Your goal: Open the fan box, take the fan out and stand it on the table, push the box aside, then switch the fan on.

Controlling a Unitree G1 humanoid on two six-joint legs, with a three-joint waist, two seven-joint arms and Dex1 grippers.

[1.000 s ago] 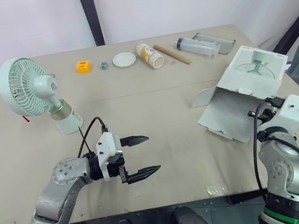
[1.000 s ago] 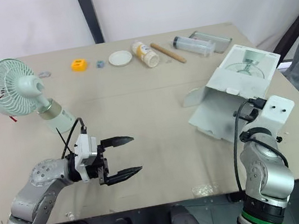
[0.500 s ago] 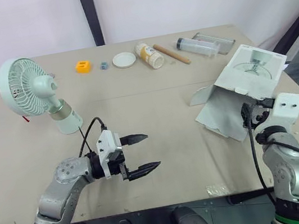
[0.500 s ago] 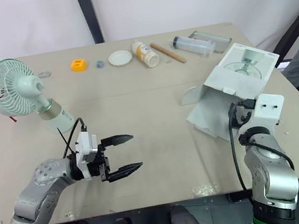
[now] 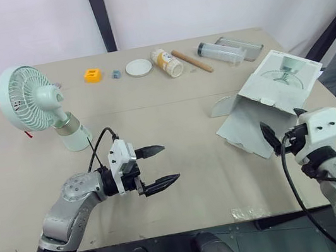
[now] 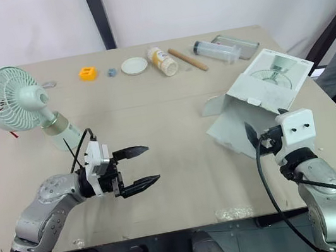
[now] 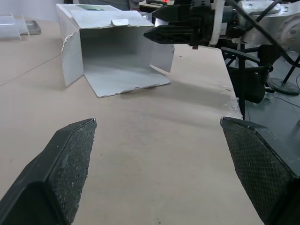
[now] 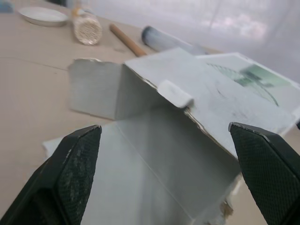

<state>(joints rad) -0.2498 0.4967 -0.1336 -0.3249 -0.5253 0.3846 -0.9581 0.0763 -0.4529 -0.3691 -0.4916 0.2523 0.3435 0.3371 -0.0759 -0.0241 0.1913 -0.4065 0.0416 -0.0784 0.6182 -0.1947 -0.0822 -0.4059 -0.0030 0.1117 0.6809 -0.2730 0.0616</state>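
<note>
The box [image 5: 267, 107] lies on its side at the right, its open mouth facing the right gripper [image 5: 281, 126], spread wide just before it, while the left gripper [image 5: 169, 162], also spread, hangs nearer the standing fan [image 5: 34, 105].

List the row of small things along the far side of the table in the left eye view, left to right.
orange block → small blue-grey piece → white dish → jar lying on its side → wooden stick → clear tube
</note>
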